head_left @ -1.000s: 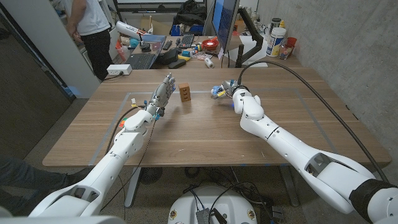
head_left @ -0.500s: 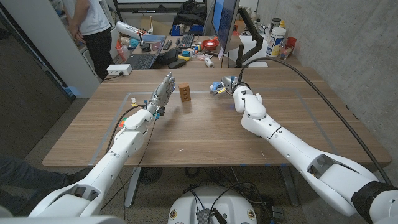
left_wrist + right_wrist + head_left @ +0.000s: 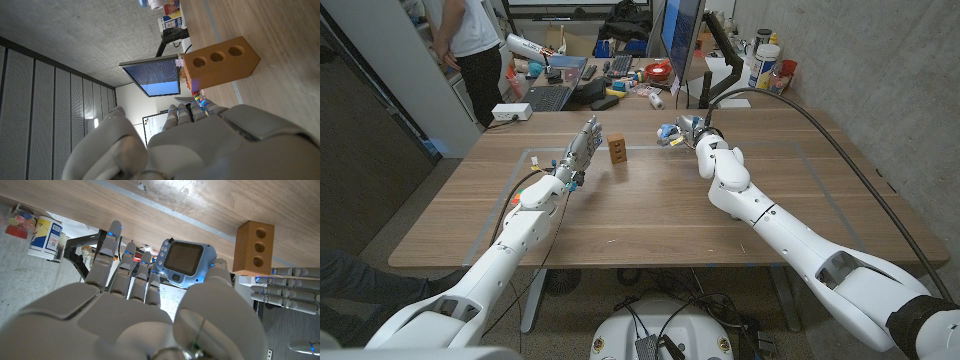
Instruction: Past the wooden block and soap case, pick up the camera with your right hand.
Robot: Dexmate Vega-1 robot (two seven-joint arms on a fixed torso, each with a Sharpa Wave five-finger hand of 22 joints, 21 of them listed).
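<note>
Toward the far side of the surface (image 3: 650, 210), a small blue toy camera (image 3: 184, 261) with a dark screen is seen between the thumb and the fingers (image 3: 131, 270) of the right robot hand (image 3: 688, 131). In the right wrist view the thumb sits at one edge of the camera and the fingers reach alongside the other, spread and only loosely curved; the camera is held and is clear of the surface. The step in hand is judged to be the lift of the grasped camera, with the reach past the wooden block (image 3: 617, 150) already made. The block, bored with three round holes, stands just beside the camera toward the robot's left. No soap case can be made out. The next move is judged to call for the fingers to be kept closed around the camera body and for the steady lift to be carried on, kept clear of the block. The left robot hand (image 3: 582, 150) is held upright near the block, fingers extended and gripping nothing.
</note>
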